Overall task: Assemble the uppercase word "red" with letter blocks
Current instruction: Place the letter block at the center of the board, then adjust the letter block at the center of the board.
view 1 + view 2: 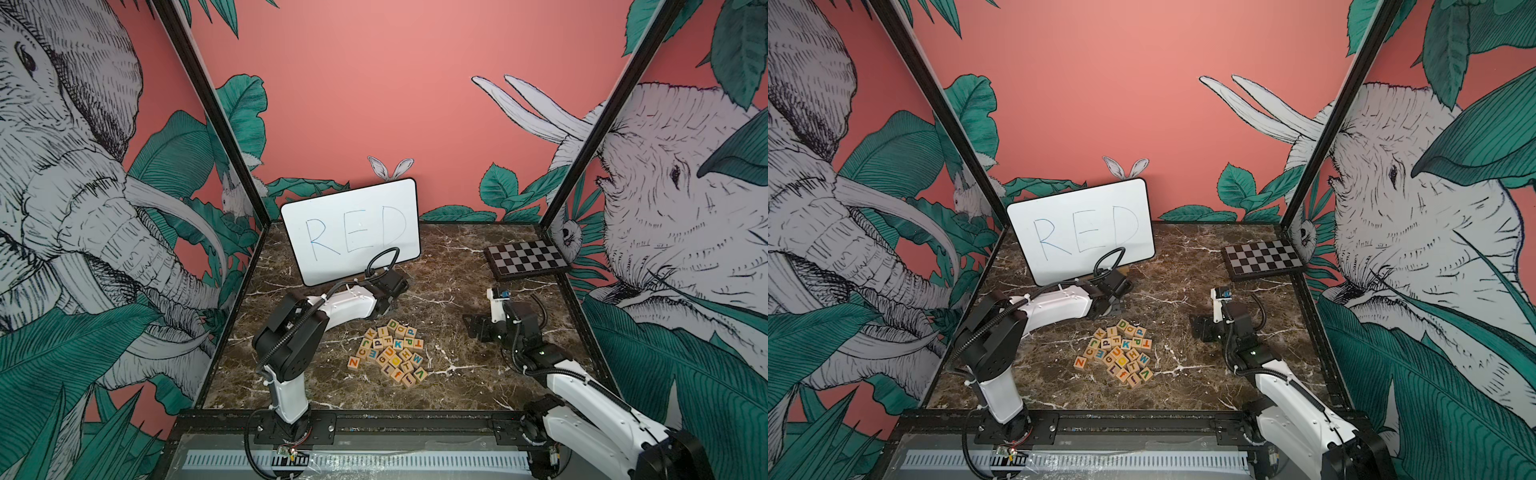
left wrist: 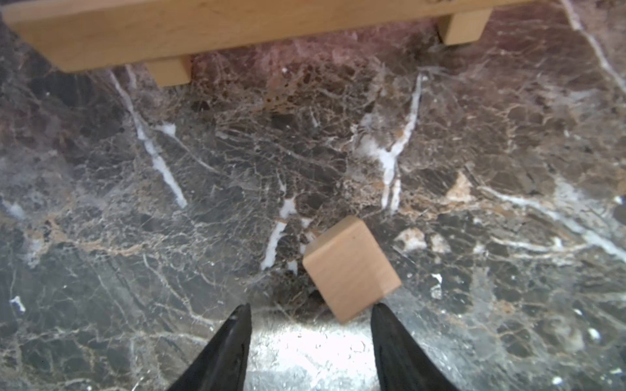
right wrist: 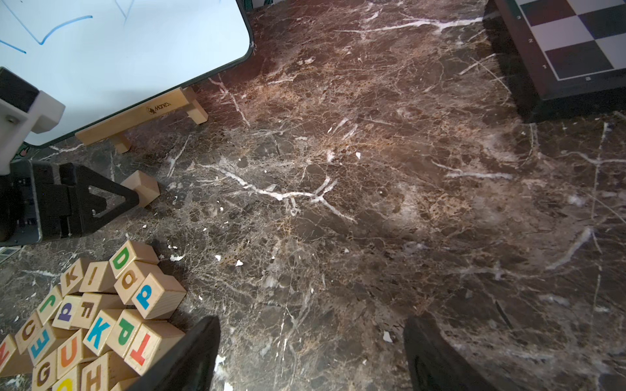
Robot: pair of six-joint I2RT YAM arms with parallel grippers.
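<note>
So, early days on this one imo. One small pale wooden cube (image 2: 350, 269) sits apart from the rest, toward the far edge of the dark brown marble table (image 1: 457, 374), just in front of the light wooden stand (image 2: 135, 34) of the white board with RED handwritten in blue (image 1: 349, 232). The left gripper (image 2: 311, 309) is right at it with its jaws spread wider than the cube. The cube looks tilted and is touching one finger at most, so it isn't clamped. Only blank faces show, so I can't tell which letter it is. My guess is it's the first one of the word.

Everything else is in the heap of pale wooden letter cubes (image 1: 388, 353) around the middle of the table. A green D (image 3: 121, 258) sits on the heap's far side, not pulled out yet. The right gripper (image 3: 311, 355) hangs open over bare marble just beside the heap, holding nothing. The black-and-grey checkered board (image 1: 525, 257) in the far right corner isn't involved.

No row of three anywhere yet, so at least two cubes are left to fetch, plus the lining up.
</note>
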